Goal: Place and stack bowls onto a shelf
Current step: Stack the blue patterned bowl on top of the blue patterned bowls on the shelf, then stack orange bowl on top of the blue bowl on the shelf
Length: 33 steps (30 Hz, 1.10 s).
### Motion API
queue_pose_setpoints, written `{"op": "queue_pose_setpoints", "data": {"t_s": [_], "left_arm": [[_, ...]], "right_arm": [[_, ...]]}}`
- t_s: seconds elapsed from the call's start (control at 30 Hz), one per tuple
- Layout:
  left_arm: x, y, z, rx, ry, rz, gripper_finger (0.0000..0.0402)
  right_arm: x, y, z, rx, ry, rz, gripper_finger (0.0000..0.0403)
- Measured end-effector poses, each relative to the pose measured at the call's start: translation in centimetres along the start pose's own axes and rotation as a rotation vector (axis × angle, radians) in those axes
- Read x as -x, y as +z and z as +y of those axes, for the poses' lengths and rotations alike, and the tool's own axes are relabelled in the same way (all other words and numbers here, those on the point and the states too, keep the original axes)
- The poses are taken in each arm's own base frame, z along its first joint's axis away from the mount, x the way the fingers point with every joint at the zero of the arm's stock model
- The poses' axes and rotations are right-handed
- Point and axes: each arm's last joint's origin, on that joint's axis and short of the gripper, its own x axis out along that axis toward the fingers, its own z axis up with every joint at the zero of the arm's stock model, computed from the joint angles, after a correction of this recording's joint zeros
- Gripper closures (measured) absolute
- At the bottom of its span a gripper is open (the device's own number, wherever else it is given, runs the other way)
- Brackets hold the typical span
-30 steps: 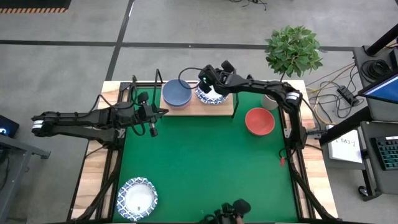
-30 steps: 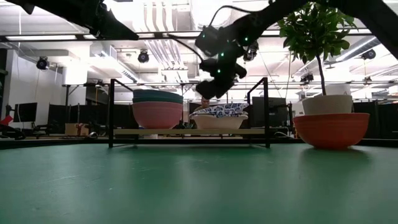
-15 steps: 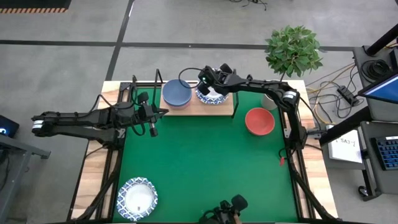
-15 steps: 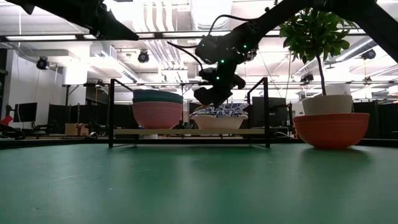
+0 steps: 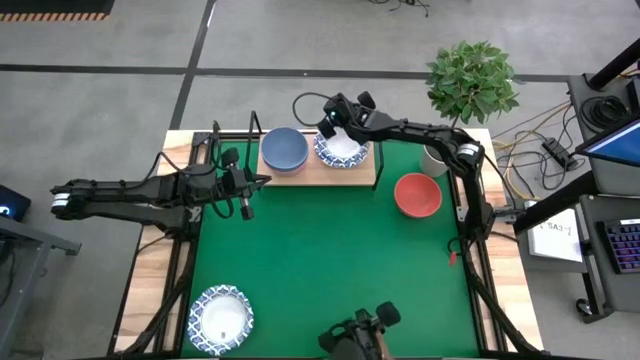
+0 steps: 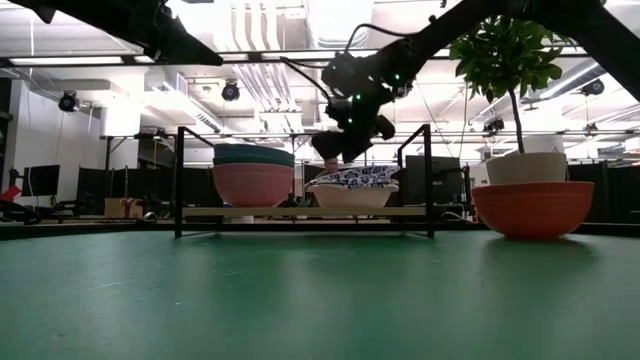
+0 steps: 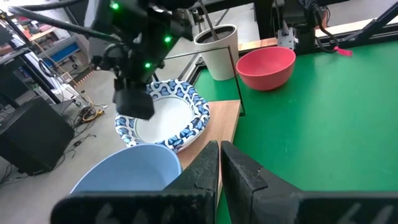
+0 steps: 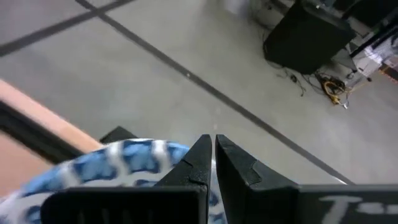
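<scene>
Up at the far edge of the table, right gripper [image 5: 330, 112] hanging just above the shelf [image 5: 355, 178], over the far rim of the blue-patterned white bowl [image 5: 343, 150], fingers [image 8: 200, 163] pressed together with nothing between them. Seen from table height, clear daylight between that gripper [image 6: 335, 148] and the patterned bowl [image 6: 352, 177], which sits tilted on a plain white bowl [image 6: 350, 196] beneath it on the board [image 6: 300, 212]. Beside it on the shelf, a grey-blue bowl [image 5: 284, 149] on top of its own stack, with dark green [image 6: 253, 154] and pink [image 6: 253, 184] showing below it from the low camera. Off the shelf, on the green mat [image 5: 330, 250], a red bowl [image 5: 418, 194] to the right, near the white plant pot [image 5: 434, 160]. Down at the near left corner, another blue-patterned bowl [image 5: 221, 319], well apart from everything else. Over on the left, left gripper [image 5: 262, 180] parked just short of the shelf's near left corner, fingers [image 7: 208, 168] closed and empty
</scene>
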Motion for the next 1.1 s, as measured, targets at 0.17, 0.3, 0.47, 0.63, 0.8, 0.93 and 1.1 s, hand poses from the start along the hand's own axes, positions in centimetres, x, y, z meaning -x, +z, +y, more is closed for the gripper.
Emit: {"op": "queue_pose_setpoints", "data": {"t_s": [0.17, 0.3, 0.47, 0.63, 0.8, 0.93, 1.1], "left_arm": [[0.0, 0.0, 0.0, -0.001, -0.001, 0.001, 0.0402], [0.0, -0.1, 0.0, -0.002, -0.001, 0.003, 0.0402], [0.0, -0.1, 0.0, -0.002, -0.001, 0.004, 0.0402], [0.0, -0.1, 0.0, -0.002, -0.001, 0.004, 0.0402], [0.0, -0.1, 0.0, -0.002, 0.0, 0.003, 0.0402], [0.0, -0.1, 0.0, -0.002, 0.0, 0.003, 0.0402], [0.0, -0.1, 0.0, -0.002, -0.001, 0.003, 0.0402]], "right_arm": [[-1.6, -0.9, -0.6, -0.014, -0.006, 0.051, 0.039], [-1.9, -1.6, -0.2, -0.016, 0.052, 0.1, 0.039], [-1.5, -1.4, 0.1, -0.031, 0.068, 0.09, 0.039], [0.2, -0.2, -0.3, -0.041, 0.077, 0.051, 0.039], [4.6, 1.1, 0.8, 0.008, 0.149, 0.003, 0.039], [9.7, 1.6, 2.0, 0.075, 0.23, -0.016, 0.039], [15.8, 0.9, 3.1, 0.111, 0.387, 0.032, 0.039]]}}
